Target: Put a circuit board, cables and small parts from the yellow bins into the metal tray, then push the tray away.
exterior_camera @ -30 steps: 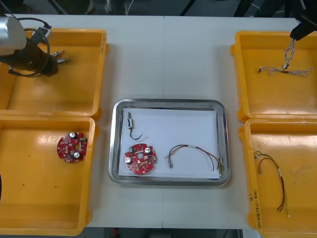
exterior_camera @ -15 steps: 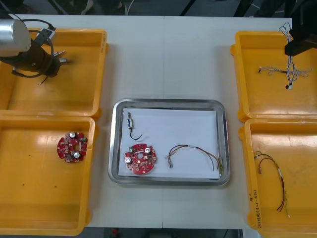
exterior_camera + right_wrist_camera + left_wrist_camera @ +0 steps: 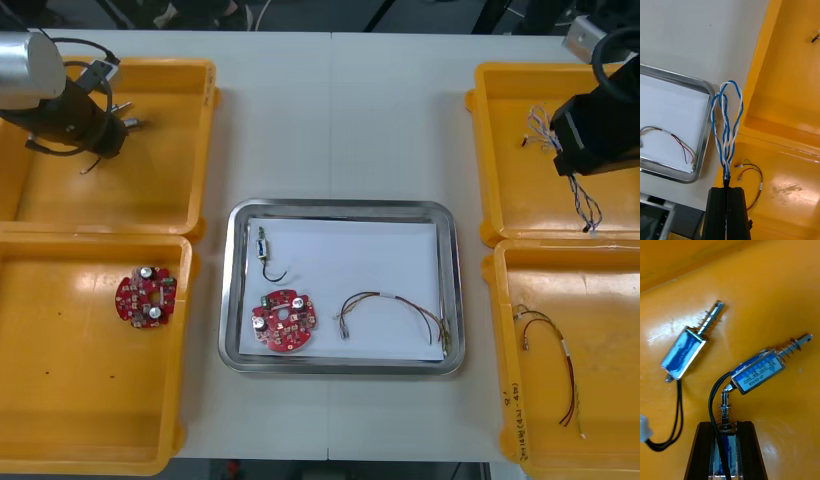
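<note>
While the light counter (image 3: 340, 110) bears four yellow bins (image 3: 130, 180) flanking the metal tray (image 3: 340, 206), the tray holds one circuit board (image 3: 283, 321), one red-yellow cable (image 3: 392, 305), one small metal part (image 3: 263, 247). Left of it, left end effector (image 3: 725, 425) clamped on a second part (image 3: 732, 452); right, right end effector (image 3: 726, 191) clamped on blue-white cable (image 3: 727, 123).

Overhead front, close wrists; shared metal tray (image 3: 340, 206) (image 3: 677, 76)

We look down on a pale, matt desk (image 3: 330, 120), its top split by a thin seam (image 3: 331, 100) running from the far edge to the near one. Beyond the far edge lies a dark floor (image 3: 300, 14) crossed by black struts (image 3: 383, 12). The light falls evenly.
</note>
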Controlling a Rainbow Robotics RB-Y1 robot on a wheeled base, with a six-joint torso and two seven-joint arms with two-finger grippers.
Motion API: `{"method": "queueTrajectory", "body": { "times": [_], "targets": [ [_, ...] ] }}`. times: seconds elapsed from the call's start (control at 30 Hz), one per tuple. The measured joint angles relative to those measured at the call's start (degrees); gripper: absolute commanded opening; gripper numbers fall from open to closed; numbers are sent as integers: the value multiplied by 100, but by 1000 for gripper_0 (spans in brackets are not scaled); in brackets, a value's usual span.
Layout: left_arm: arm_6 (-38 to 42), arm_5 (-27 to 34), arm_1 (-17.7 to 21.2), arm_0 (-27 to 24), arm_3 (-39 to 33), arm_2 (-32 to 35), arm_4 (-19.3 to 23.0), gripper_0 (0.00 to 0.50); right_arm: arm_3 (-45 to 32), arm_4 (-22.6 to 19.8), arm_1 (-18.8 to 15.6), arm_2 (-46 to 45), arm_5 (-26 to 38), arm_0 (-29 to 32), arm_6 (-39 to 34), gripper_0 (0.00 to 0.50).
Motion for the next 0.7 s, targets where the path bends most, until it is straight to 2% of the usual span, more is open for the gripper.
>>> {"method": "queueTrajectory", "body": {
  "times": [0.23, 0.4, 0.47, 0.6, 0.7],
  "targets": [
    [2, 558, 57, 0, -510, 2, -79, 0, -16, 112, 0, 169, 0, 6, 381, 0],
    [6, 934, 102, 0, -839, 9, -252, 0, -16, 135, 2, 234, 0, 13, 1516, 0],
    [7, 1106, 109, 0, -956, 34, -386, 0, -18, 167, 11, 316, 0, 12, 1733, 0],
    [8, 1458, 111, 0, -1144, 200, -518, 0, -35, 453, 102, 583, 0, -22, 1761, 0],
    [12, 1706, 112, 0, -1301, 338, -613, 0, -34, 631, 234, 858, 0, -131, 2162, 0]
  ]
}}
